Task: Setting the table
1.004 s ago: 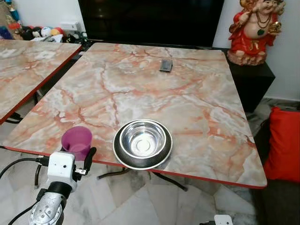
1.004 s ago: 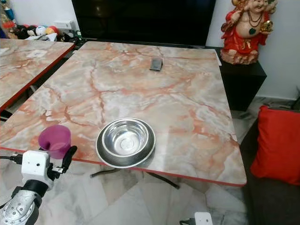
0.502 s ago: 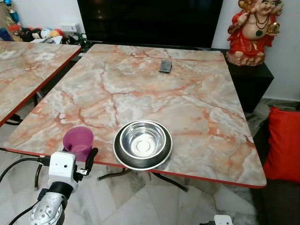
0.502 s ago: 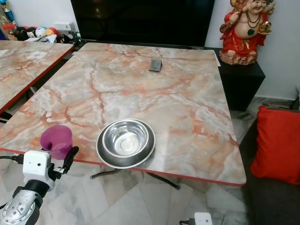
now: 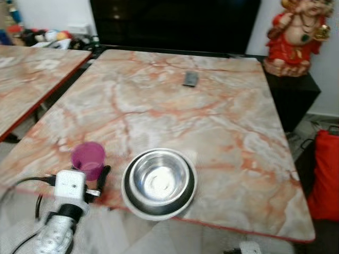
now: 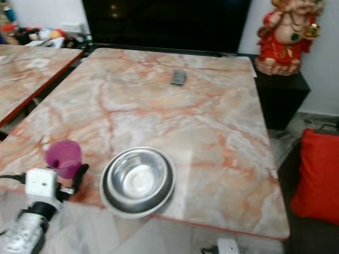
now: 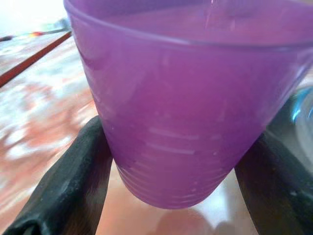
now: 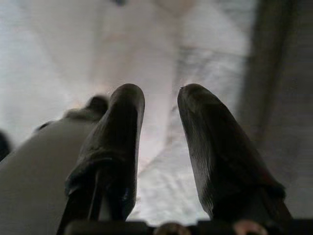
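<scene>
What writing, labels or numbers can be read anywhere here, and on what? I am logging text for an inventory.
None can be read.
Purple cup held by the left end effector: plain, no print.
Steel bowl: no marking seen.
Small dark object far on the table: too small and blurred to tell.

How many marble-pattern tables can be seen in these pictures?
2. The big table stands directly before the robot and carries a steel bowl and a small dark object. A second table stands to its left, partly cut off.
</scene>
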You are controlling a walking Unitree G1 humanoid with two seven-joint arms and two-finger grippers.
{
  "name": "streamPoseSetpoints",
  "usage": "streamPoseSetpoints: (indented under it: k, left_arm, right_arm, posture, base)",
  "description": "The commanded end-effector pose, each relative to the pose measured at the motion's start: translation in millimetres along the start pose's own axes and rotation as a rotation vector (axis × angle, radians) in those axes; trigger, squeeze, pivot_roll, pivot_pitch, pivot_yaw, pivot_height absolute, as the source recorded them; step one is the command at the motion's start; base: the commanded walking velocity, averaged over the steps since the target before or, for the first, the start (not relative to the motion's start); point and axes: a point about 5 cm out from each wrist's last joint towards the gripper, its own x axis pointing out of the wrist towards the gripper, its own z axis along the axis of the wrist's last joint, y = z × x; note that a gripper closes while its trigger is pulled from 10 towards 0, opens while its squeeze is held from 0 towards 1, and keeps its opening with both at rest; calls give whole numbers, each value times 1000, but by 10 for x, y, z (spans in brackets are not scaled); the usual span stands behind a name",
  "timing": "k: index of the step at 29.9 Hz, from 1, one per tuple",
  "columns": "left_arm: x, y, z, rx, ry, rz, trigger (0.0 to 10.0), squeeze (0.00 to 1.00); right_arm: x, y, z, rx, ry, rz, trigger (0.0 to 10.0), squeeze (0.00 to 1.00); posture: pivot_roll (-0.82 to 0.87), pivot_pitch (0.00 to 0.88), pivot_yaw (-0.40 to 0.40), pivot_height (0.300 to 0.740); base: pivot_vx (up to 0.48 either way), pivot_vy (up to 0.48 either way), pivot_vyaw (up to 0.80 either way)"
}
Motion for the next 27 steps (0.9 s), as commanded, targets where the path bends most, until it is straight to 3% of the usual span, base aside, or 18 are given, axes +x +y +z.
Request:
streamPoseSetpoints:
  k: [1,10,11,13,14,16,24,27]
  left_arm:
    - [0,98,71,15,-19,24,10000,0]
    - [123,154,240,-24,-61,30,10000,0]
    - [172,110,200,-54,-8,-43,10000,0]
    - [189,96,189,-56,9,-65,10000,0]
    - [268,115,189,-81,24,-81,10000,0]
    - [341,178,178,-50,35,-63,10000,0]
    - [426,195,176,-28,48,-79,10000,0]
    - [447,154,10,-7,126,-112,10000,0]
  right_arm:
    - [-2,93,15,3,-4,23,10000,0]
    - [-2,96,17,2,-4,24,10000,0]
    - [-2,96,17,3,-5,23,10000,0]
    - [-2,95,19,3,-5,23,10000,0]
    - [-1,98,23,2,-6,22,10000,0]
    - [-2,98,23,5,-7,20,10000,0]
    - [-1,90,22,5,-7,16,10000,0]
    - [0,91,26,-5,-5,23,10000,0]
  posture:
    - [32,98,-6,740]
    - [34,101,-5,740]
    - [34,101,-5,740]
    - [36,103,-8,740]
    - [32,104,-7,740]
    - [32,104,-7,740]
    - [28,104,-8,740]
    - [32,104,-11,740]
  base:
    - [0,0,0]
    - [0,0,0]
    - [0,0,0]
    - [0,0,0]
    - [0,0,0]
    - [0,0,0]
    - [0,0,0]
    - [0,0,0]
